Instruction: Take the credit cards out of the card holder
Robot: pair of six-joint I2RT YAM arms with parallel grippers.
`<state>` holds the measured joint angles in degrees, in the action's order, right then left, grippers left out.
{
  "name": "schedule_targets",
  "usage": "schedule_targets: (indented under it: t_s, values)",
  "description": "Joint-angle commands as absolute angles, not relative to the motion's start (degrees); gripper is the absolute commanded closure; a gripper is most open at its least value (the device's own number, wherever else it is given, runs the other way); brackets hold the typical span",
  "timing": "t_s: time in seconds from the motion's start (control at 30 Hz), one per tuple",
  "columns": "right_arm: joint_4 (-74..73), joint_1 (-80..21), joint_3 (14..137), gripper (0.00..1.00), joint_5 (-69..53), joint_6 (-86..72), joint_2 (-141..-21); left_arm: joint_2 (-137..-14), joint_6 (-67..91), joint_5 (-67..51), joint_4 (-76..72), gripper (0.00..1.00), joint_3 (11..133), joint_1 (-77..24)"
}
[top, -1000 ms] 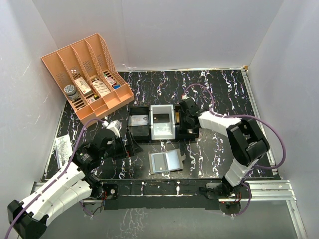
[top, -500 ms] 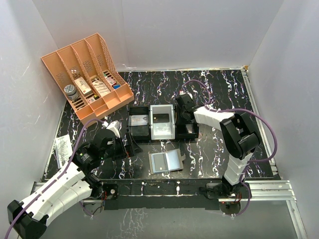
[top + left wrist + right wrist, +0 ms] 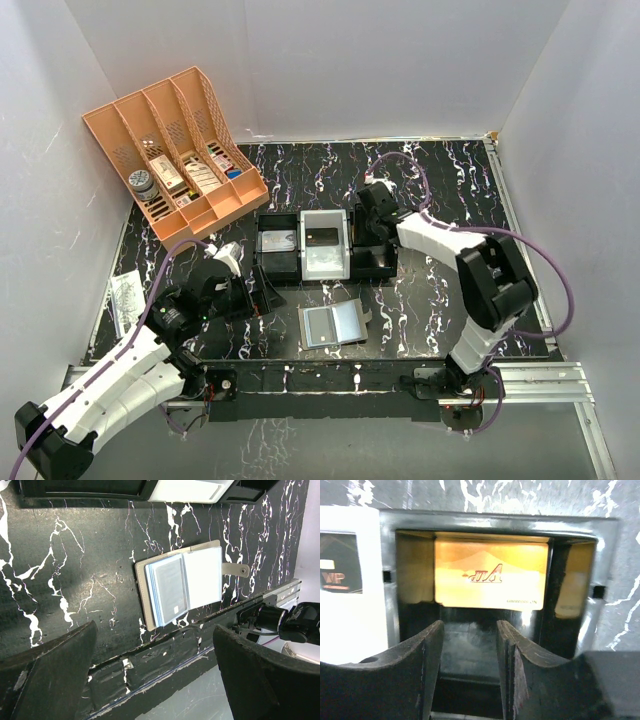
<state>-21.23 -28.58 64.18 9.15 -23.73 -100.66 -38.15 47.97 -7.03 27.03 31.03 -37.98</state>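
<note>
The card holder [image 3: 335, 324] lies open on the black marbled table near the front edge. It also shows in the left wrist view [image 3: 185, 582], with a bluish-grey card [image 3: 170, 589] in its left panel. My left gripper [image 3: 258, 298] hovers to its left, open wide [image 3: 155, 665] and empty. A gold-orange credit card [image 3: 490, 574] lies in the right black tray [image 3: 380, 262]. My right gripper [image 3: 368, 232] hangs over that tray, jaws apart [image 3: 470, 640] with nothing between them. A dark card [image 3: 322, 237] lies in the white tray [image 3: 327, 262], a silver-grey one in the left black tray [image 3: 278, 262].
A peach rack [image 3: 180, 150] with small boxes stands at the back left. A plastic bag [image 3: 125, 297] lies at the left edge. White walls close in the table. The metal rail [image 3: 380, 375] runs along the front.
My right gripper has shifted slightly over the right black tray, back then forward a little. The left arm and the card holder have not moved.
</note>
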Motion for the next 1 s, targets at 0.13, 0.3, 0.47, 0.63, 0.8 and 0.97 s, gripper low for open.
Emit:
schedule_targets:
  t_s: [0.13, 0.3, 0.47, 0.63, 0.8, 0.97]
  values:
    - [-21.61, -28.48, 62.29, 0.39, 10.86, -23.83, -85.48, -37.32, 48.92, -6.41, 26.66, 0.01, 30.48, -37.75]
    - [-18.78, -28.48, 55.82, 0.19, 8.57, -28.26, -74.77, -34.91, 49.76, -3.12, 28.41, 0.01, 30.37, -37.71]
    - [-14.10, -31.32, 50.81, 0.30, -4.10, -35.80, -69.33, -32.20, 50.72, 0.77, 30.77, 0.01, 30.11, -37.71]
    - [-17.01, -47.38, 48.58, 0.30, 11.23, -42.58, -69.34, -30.29, 52.29, 5.28, 34.04, 0.01, 31.27, -37.71]
    - [-20.82, -61.68, 48.07, 0.33, 22.30, -48.12, -73.28, -27.97, 53.29, 8.76, 37.82, 0.01, 32.34, -37.71]
    - [-24.86, -68.02, 49.78, 0.33, 25.75, -51.39, -79.56, -27.07, 53.79, 8.97, 37.53, 0.01, 32.00, -37.71]
